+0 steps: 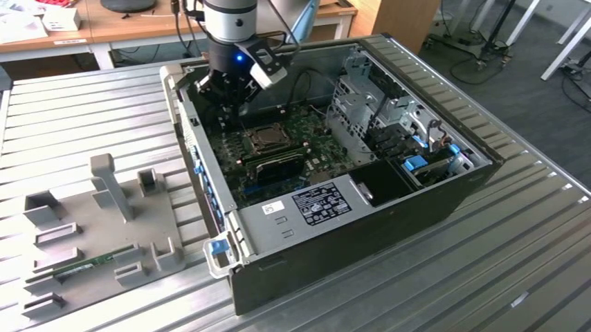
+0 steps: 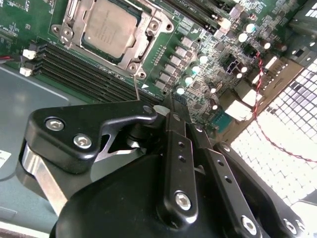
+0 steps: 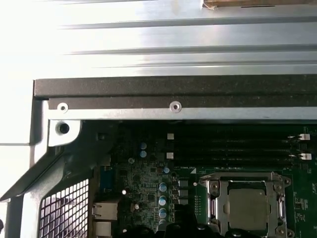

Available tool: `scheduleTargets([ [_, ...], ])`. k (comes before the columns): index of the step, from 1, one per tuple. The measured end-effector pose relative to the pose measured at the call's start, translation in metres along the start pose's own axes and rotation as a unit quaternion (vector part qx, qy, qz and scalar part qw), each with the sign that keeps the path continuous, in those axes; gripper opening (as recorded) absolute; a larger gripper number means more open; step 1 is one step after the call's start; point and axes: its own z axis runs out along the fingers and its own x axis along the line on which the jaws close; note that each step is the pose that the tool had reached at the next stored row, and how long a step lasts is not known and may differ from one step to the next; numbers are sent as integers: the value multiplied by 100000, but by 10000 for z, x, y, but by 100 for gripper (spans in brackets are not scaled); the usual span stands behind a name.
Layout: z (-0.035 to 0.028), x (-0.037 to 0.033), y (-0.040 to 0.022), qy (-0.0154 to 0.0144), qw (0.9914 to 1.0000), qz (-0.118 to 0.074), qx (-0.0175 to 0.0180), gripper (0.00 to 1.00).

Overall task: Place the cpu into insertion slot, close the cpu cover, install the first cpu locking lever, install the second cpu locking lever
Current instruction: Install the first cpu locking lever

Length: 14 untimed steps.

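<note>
One gripper [image 1: 228, 102] hovers inside pc case [image 1: 434, 200], closed up tight w/ nothing seen held, approx 11 o'clock of cpu [image 1: 264, 140] in exterior view. That cpu sits in insertion slot [image 3: 214, 187], cpu cover [image 2: 144, 45] down over its edges.

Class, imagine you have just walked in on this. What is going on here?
A robot arm's black claw hangs inside the open black computer case, low over the green circuit board and close to the socket. The small square silvery-tan cpu already sits in the silver-rimmed insertion slot, and the thin silvery metal cpu cover lies flat around it. Whether the locking levers are latched cannot be told.
</note>
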Motion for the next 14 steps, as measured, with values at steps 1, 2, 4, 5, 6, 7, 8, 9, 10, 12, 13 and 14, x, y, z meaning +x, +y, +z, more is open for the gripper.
scheduleTargets([
  [1,3,0,5,2,100000,3,1,10],
  [2,6,0,9,2,100000,-1,-4,10],
  [4,11,2,15,-5,100000,-1,-14,10],
  [5,13,4,18,-5,100000,-2,-20,10],
  [6,15,6,22,2,100000,2,-25,10],
  [7,18,6,27,2,100000,-1,-41,10],
  [8,21,7,33,2,100000,-2,-65,10],
  [9,24,7,41,1,100000,-3,-92,10],
  [10,26,7,49,0,100000,-3,-116,10],
  [12,31,8,62,1,100000,-1,-184,10],
  [13,34,9,69,-2,100000,-2,-230,10],
  [14,36,9,75,2,100000,-1,-268,10],
])
